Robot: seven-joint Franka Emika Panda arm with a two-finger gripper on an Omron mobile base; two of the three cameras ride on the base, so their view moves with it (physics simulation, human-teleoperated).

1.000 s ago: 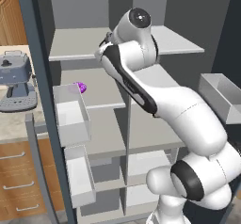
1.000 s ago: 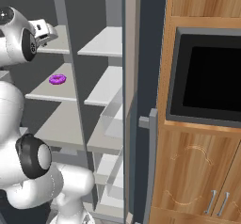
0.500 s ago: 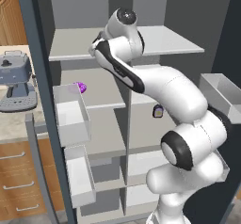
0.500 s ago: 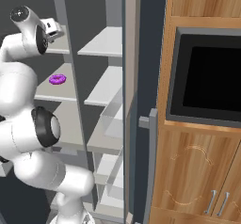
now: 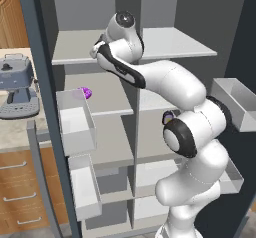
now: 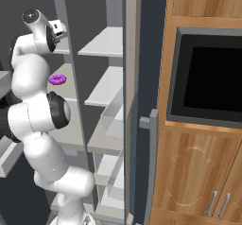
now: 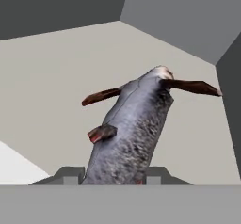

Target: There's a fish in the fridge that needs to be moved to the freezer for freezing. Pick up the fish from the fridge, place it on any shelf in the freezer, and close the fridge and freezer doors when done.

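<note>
The fish [image 7: 132, 133], grey with dark reddish fins, sticks out head-first from my gripper [image 7: 114, 175], which is shut on its body between the two dark fingertips [image 7: 70, 173]. It hangs just above a pale grey shelf [image 7: 47, 86] near a back corner. From the base, my hand [image 5: 98, 49] reaches over the upper shelf [image 5: 70, 49] of the left compartment of the slate-blue unit. The right base view shows that hand [image 6: 57, 28] at the same shelf. Both doors stand open.
A small purple ring [image 5: 85, 92] lies one shelf lower, also seen as the purple ring [image 6: 58, 80]. White door bins [image 5: 75, 122] jut out at left, another bin [image 5: 235, 102] at right. A coffee machine [image 5: 17, 84] stands on the counter. A built-in oven [image 6: 208, 84] fills the wooden cabinet.
My arm has folded up closer to the shelves, and the hand has edged further in over the upper left shelf, still carrying the fish.
</note>
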